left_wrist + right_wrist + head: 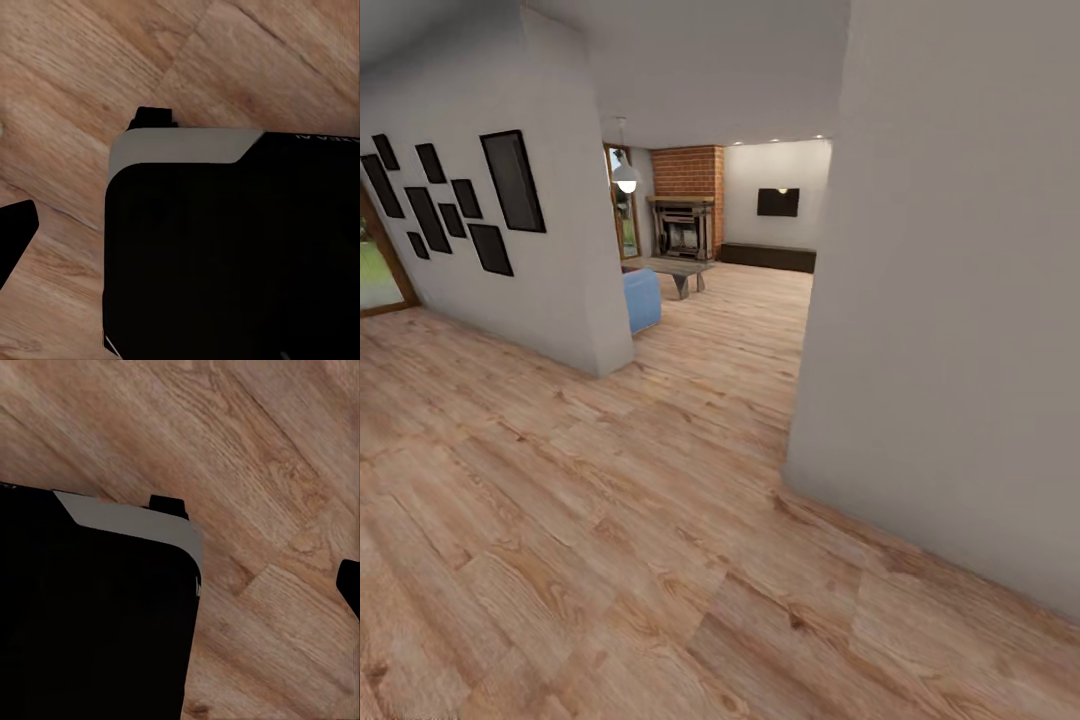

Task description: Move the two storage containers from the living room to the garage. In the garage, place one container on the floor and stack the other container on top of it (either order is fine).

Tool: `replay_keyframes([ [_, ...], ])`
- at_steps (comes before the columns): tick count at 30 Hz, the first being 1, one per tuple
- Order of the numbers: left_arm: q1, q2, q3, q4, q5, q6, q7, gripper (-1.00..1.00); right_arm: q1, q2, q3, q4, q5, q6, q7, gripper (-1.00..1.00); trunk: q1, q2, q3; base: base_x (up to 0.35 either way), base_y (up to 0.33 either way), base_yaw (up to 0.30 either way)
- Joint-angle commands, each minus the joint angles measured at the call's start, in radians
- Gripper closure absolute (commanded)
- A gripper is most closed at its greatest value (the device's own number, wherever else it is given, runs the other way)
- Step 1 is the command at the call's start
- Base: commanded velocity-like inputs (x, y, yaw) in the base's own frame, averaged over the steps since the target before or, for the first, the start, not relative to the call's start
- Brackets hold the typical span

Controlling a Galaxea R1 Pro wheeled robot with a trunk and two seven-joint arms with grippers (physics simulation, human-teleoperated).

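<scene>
1. The robot faces an opening between two white walls, onto the living room [740, 250] with its brick fireplace [685, 215], wall TV [778, 202], long dark cabinet [768, 257] and blue sofa [642, 300].
2. The storage containers are not in sight; presumably they wait inside that room.
3. Both wrist views look down on the wood-plank floor [610, 520] past the robot's dark base [225, 255]; whether the jaws are wide or narrow cannot be told.
4. Judged from the task, thin-walled lidless boxes should be light, slightly flexible; gripping a wall at the rim seems sensible.

A wall [960, 300] stands right, another wall [550, 260] left; between them, the sofa [642, 300], then perhaps a table [682, 270] before the fireplace [682, 228].
</scene>
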Motion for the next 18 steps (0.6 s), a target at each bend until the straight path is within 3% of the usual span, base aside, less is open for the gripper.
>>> replay_keyframes([
  [1,-0.001,0.0,0.0,0.0,0.007,0.004,0.003,-1.0,-0.001,0.0,0.008,0.002,-0.009,-0.004,-0.002,-1.0,0.0,-0.001,-0.001,0.256,0.0,0.275],
  [18,-0.001,0.0,0.0,0.0,0.007,0.004,0.006,-1.0,-0.001,-0.003,0.008,0.002,-0.008,-0.004,-0.002,-1.0,0.0,-0.001,-0.001,0.227,0.0,0.275],
])
